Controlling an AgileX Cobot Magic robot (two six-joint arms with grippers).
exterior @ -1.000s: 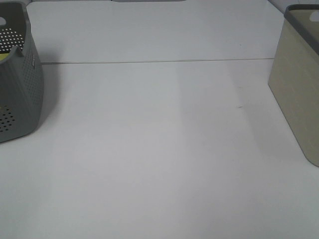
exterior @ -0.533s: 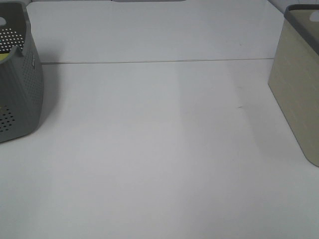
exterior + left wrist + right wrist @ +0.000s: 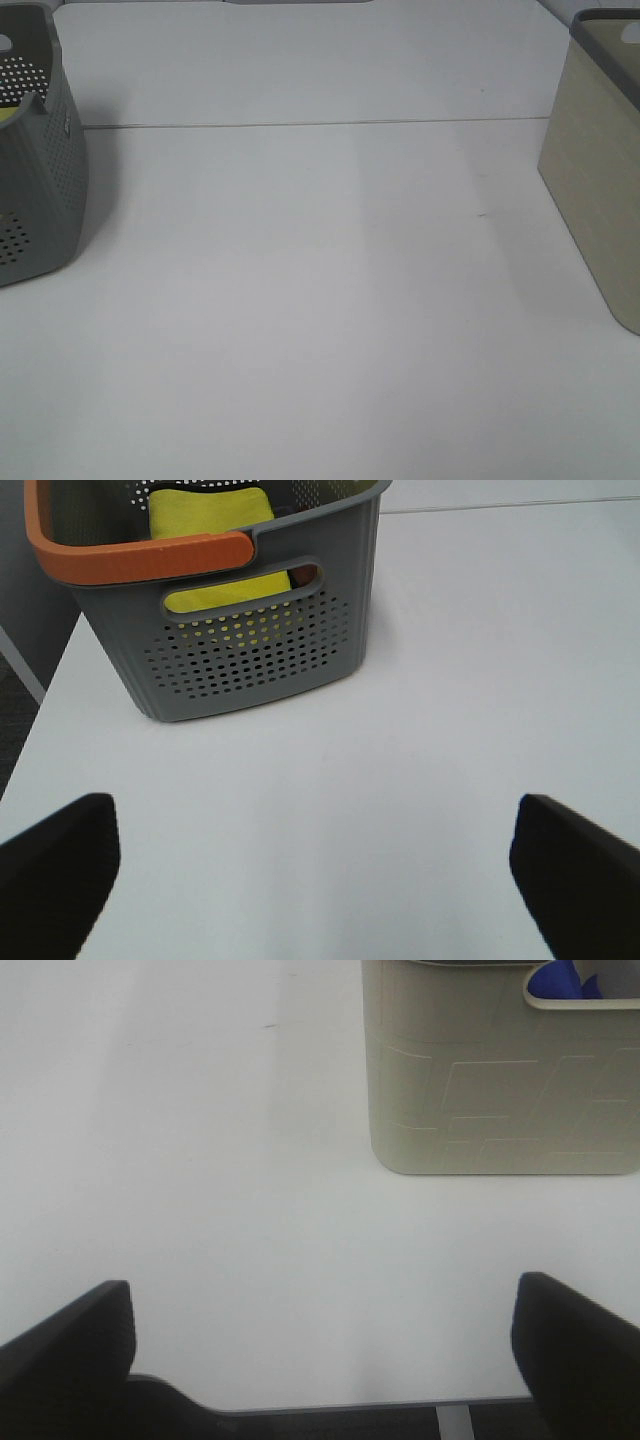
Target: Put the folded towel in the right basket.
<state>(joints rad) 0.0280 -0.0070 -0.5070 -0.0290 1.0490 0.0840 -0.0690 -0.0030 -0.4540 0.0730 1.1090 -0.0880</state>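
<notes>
A: The left gripper (image 3: 315, 865) shows only as two dark fingertips at the lower corners of the left wrist frame, spread wide apart with bare white table (image 3: 450, 680) between them and nothing held.

B: And the right gripper (image 3: 320, 1345)?

A: The same: its dark fingertips sit at the lower left and lower right of the right wrist frame, set wide apart and gripping nothing, with the table's near edge just visible along the bottom.

B: Where is the towel?

A: A yellow folded towel (image 3: 215, 525) lies inside the grey perforated basket (image 3: 260, 650) at the upper left of the left wrist frame. It shows over the orange rim and through the handle slot. In the exterior high view that basket (image 3: 35, 180) stands at the left edge, a sliver of yellow showing inside it.

B: And the right basket?

A: The beige basket (image 3: 490, 1090) sits at the upper right of the right wrist frame, with something blue (image 3: 560, 978) showing at its rim. In the exterior high view it (image 3: 600, 190) stands at the right edge, well apart from the grey one.
</notes>
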